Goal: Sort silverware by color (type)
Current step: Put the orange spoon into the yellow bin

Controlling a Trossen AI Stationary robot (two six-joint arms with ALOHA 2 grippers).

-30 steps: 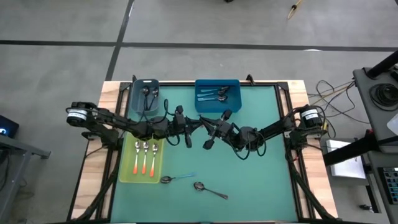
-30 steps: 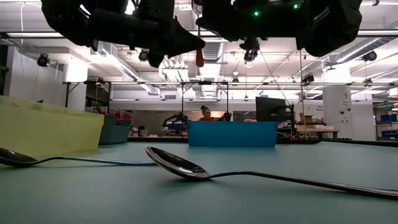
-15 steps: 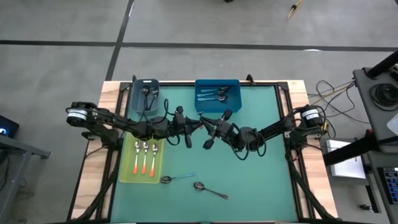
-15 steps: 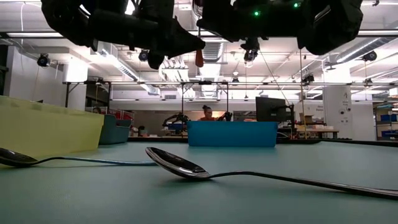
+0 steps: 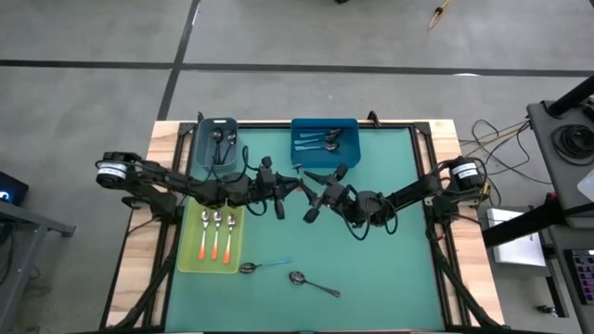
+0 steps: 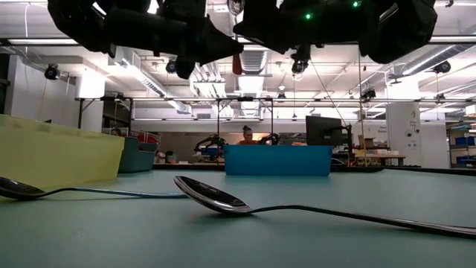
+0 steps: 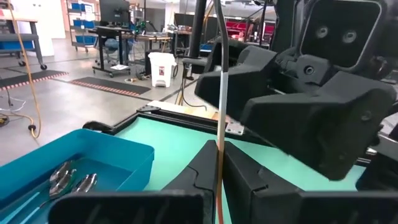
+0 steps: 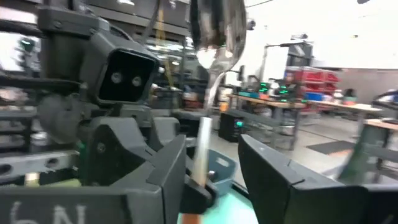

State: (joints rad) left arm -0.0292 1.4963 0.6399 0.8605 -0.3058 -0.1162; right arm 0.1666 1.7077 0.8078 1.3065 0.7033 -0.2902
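Holding an orange-handled spoon upright, the left gripper is clamped together on its handle in mid-air over the table centre. The right gripper faces it nose to nose, fingers apart on either side of the same spoon, bowl end up; can't tell if either pad touches it. On the left gripper's side, toward the table front, a yellow-green tray holds three orange spoons. Farther frontward of both grippers, a blue-handled spoon and a dark metal spoon lie loose on the mat, near each other. Behind the grippers at the back edge: blue bin with spoons, grey bin with dark spoons.
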